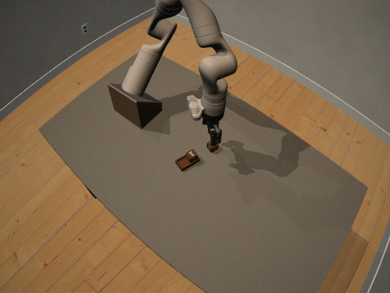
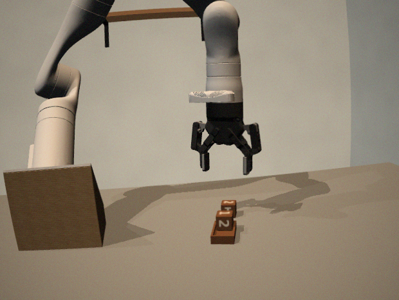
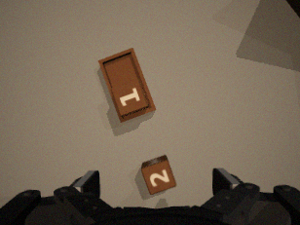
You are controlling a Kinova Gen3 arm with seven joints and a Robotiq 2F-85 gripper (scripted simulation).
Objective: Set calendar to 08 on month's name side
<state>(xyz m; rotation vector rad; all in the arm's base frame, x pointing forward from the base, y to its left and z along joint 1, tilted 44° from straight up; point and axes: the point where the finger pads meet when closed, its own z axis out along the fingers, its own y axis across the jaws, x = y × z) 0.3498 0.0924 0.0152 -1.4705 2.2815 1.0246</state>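
Note:
A small brown tray [image 1: 187, 161] lies flat on the grey mat. One brown cube [image 1: 191, 154] [image 3: 131, 97] stands in one end of the tray, with a white 1 on top and a 2 on the side facing the exterior camera [image 2: 224, 221]. The tray's other half [image 3: 118, 72] holds nothing. A second cube [image 3: 158, 174] stands on the mat outside the tray, 2 on top; it also shows in the exterior view [image 2: 228, 206], behind the tray. My gripper [image 2: 224, 167] is open and empty, hanging well above this loose cube and pointing straight down.
The arm's brown wedge-shaped base block [image 1: 135, 105] stands at the back of the mat, well away from the tray. The grey mat [image 1: 220, 201] is bordered by wooden floor.

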